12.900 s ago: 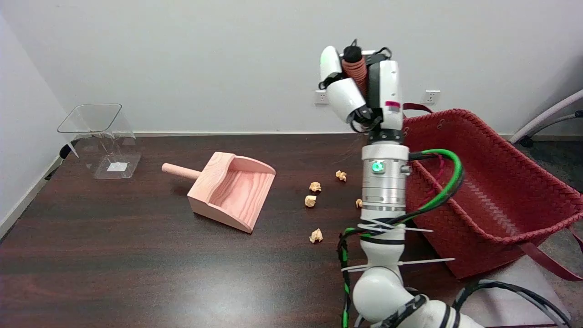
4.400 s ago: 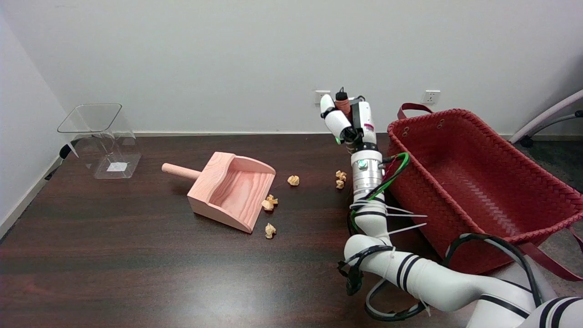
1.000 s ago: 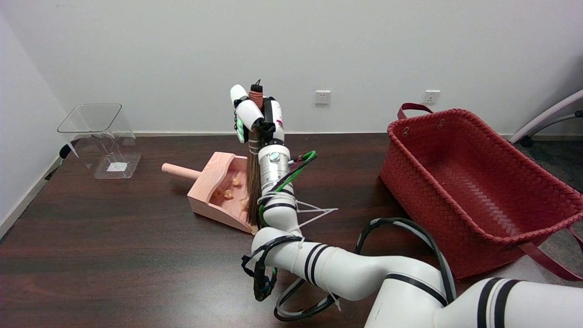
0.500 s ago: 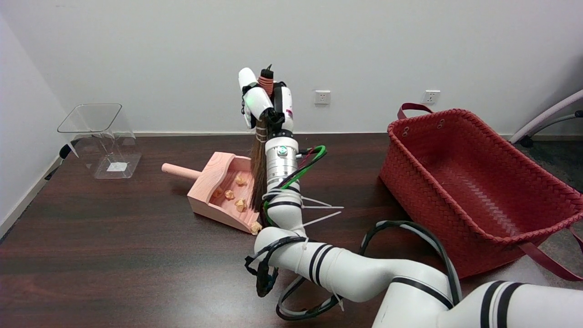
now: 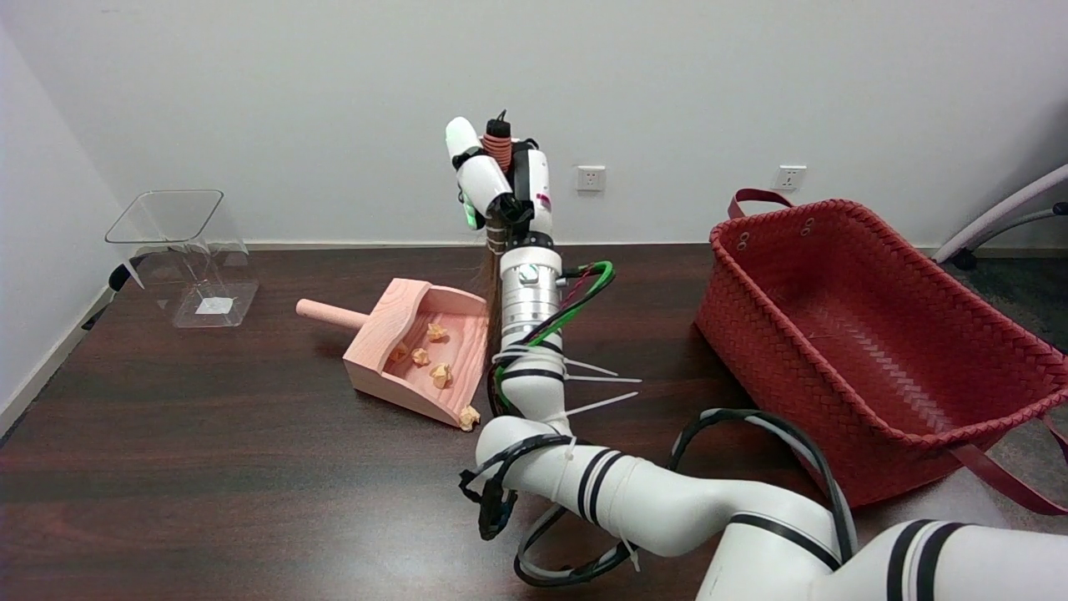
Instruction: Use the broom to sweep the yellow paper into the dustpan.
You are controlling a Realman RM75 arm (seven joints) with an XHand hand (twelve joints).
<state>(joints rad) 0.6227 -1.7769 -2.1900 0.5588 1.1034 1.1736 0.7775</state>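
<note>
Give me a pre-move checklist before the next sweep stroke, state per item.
1. Broom held: ok, right hand grips its handle, bristles hang down at the dustpan's open side.
2. Dustpan in place: ok, sits flat on the table, mouth toward the arm.
3. Paper inside pan: ok, four yellow paper balls lie on its floor.
4. All paper collected: not ok, one stray ball sits on the table at the pan's front corner.
5. Bristle tips on the table: cannot tell, the arm hides them.
6. More paper behind the arm: cannot tell.
</note>
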